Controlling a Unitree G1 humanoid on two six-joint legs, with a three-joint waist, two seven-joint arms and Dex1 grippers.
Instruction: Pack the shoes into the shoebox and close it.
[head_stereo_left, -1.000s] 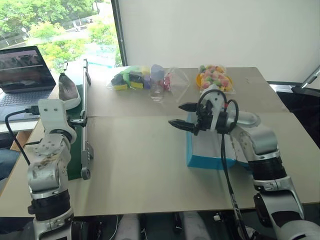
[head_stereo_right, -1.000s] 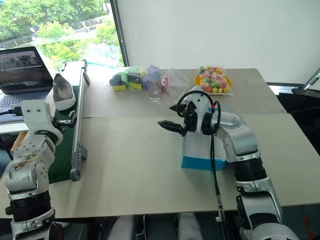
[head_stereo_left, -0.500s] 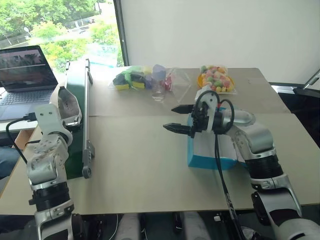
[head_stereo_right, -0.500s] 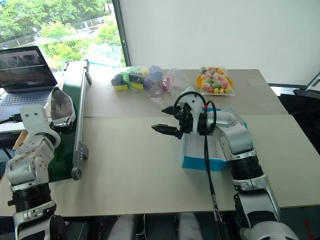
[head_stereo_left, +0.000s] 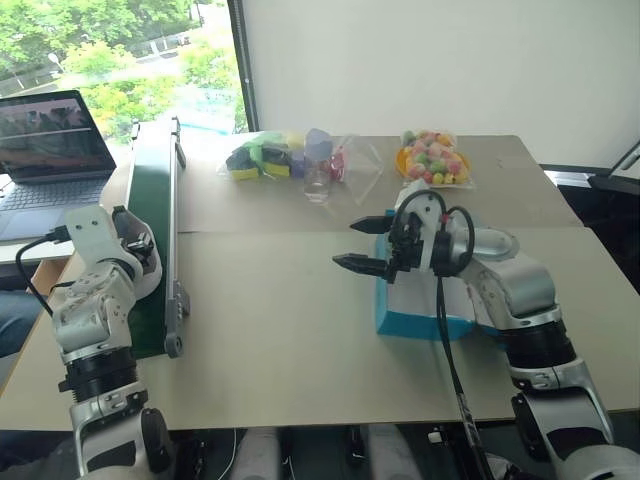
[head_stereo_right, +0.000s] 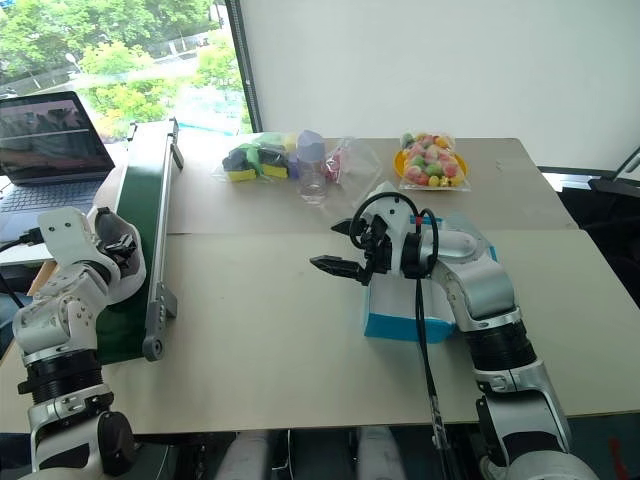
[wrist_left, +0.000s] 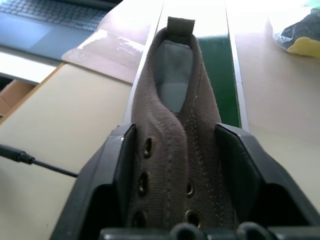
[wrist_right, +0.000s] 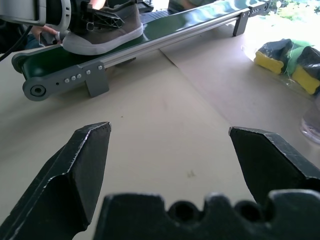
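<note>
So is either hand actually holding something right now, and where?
The left hand grips a shoe by its laced upper, a finger on each side. The right hand is open, holding nothing.

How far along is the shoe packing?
Early. Done: nothing is packed that these views show, and the shoebox sits on the table under the right arm. In hand: the left hand has its fingers either side of a shoe on the green conveyor; whether it is gripped firmly is unclear. The right hand is open with nothing in it. Left: carrying the shoes over, boxing them, closing the lid.
</note>
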